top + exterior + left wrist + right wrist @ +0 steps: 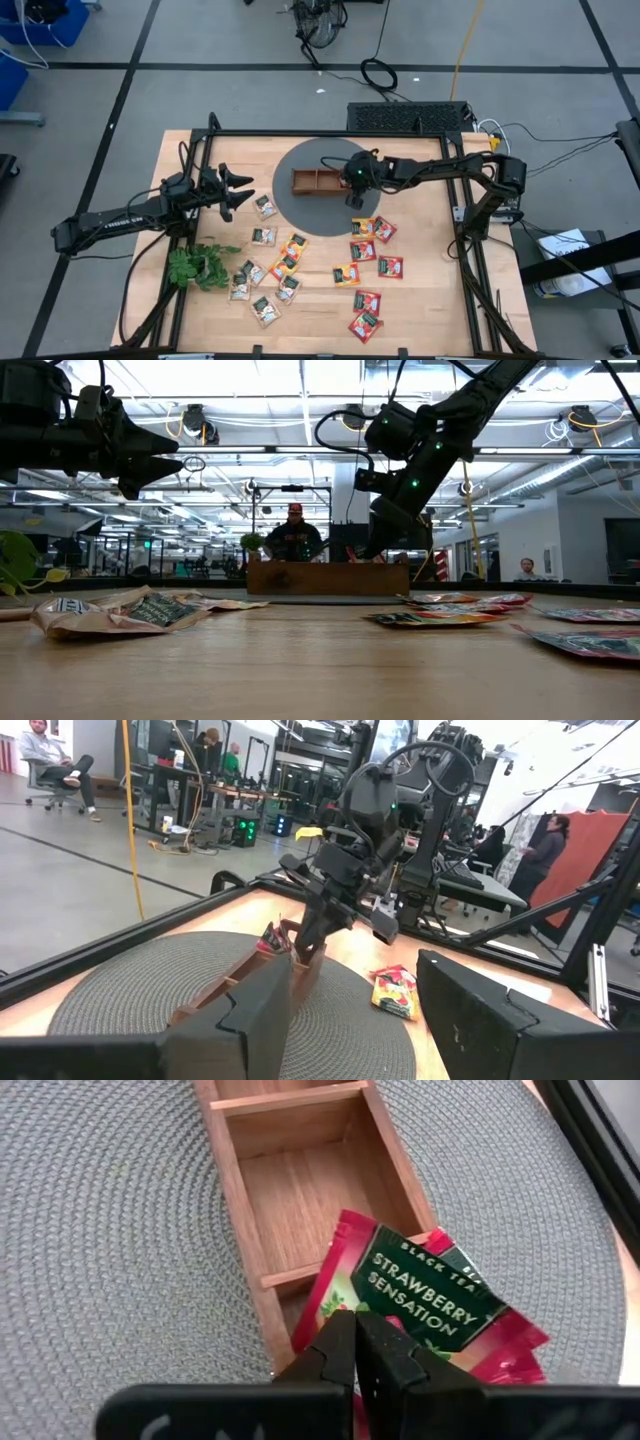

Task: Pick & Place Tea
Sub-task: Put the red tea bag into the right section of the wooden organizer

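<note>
My right gripper [354,192] hangs over the right end of the brown wooden tray [318,182] and is shut on a red tea sachet [420,1300] printed "Strawberry Sensation". More red foil [512,1352] shows under it in the end compartment. The other two compartments [300,1175] are bare wood. My left gripper [236,190] is open and in the air left of the tray, touching nothing. Many sachets lie flat on the table: red and orange ones [365,250] near the tray's right, pale green-printed ones [262,236] to the left. My right gripper pinches the red sachet between its two fingers [338,1348] at one edge [332,1298]. The fingers come from above, pointing down. The sachet sits tilted over the tray's right-end compartment, its other end pointing away from the fingers. I cannot tell whether it touches the tray.
The tray sits on a round grey woven mat [300,160]. A green leafy sprig [198,266] lies at the table's near left. A black frame [300,133] runs along the table's edges. People [294,540] are in the room beyond the far edge.
</note>
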You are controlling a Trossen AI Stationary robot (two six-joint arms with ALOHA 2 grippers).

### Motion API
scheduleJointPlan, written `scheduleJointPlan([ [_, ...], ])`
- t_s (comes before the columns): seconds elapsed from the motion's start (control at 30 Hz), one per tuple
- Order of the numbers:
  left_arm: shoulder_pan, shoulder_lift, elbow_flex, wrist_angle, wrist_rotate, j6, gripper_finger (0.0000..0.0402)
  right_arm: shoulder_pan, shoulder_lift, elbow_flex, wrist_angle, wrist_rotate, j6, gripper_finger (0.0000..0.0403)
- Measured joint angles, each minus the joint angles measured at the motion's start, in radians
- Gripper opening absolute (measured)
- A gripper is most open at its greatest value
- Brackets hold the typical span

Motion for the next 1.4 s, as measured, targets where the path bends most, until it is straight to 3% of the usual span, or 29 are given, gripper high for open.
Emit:
scheduleJointPlan([
  [0.6,0.000,0.000,0.000,0.000,0.000,0.000,0.0214,0.002,0.068,-0.002,0.085,-0.017,0.013,0.0000],
  [0.8,0.000,0.000,0.000,0.000,0.000,0.000,0.0214,0.009,0.058,-0.001,0.104,0.140,0.032,0.0000],
  [1.0,0.000,0.000,0.000,0.000,0.000,0.000,0.0214,0.014,0.059,-0.001,0.099,0.159,0.075,0.0000],
  [1.27,0.000,0.000,0.000,0.000,0.000,0.000,0.0214,0.091,-0.019,-0.001,0.103,0.160,0.107,0.0000],
  [1.4,0.000,0.000,0.000,0.000,0.000,0.000,0.0214,0.152,-0.087,-0.001,0.005,0.158,0.176,0.0000],
])
